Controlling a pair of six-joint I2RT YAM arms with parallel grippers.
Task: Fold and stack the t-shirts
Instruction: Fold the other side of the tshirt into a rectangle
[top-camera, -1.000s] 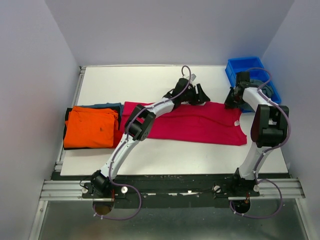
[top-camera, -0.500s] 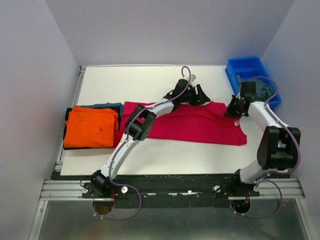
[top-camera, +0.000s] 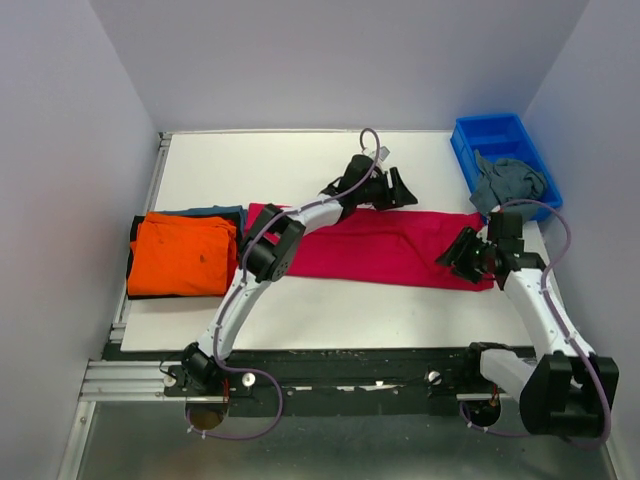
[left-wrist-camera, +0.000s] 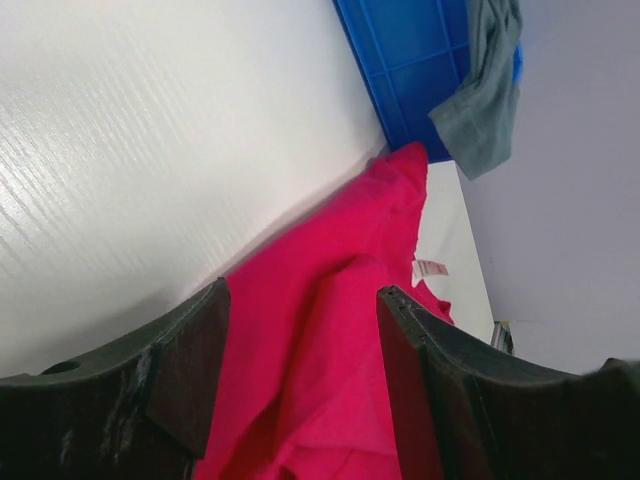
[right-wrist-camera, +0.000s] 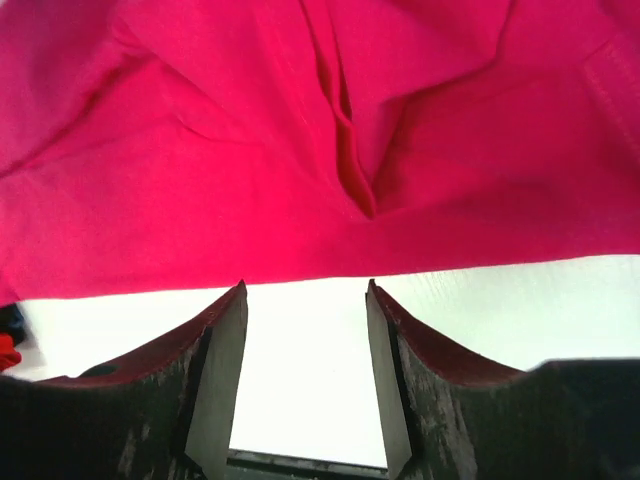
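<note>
Now the crimson tee (top-camera: 390, 245) lies spread across the counter (top-camera: 260, 170); left gripper (top-camera: 395, 190), jaws apart, hangs over its far edge; right gripper (top-camera: 462, 255), jaws apart too, sits at its near right corner, clamping nothing; orange tee (top-camera: 180, 255) tops a stack left of it; grey-blue tee (top-camera: 508, 180) drapes over the bin (top-camera: 470, 150) to its right.
</note>
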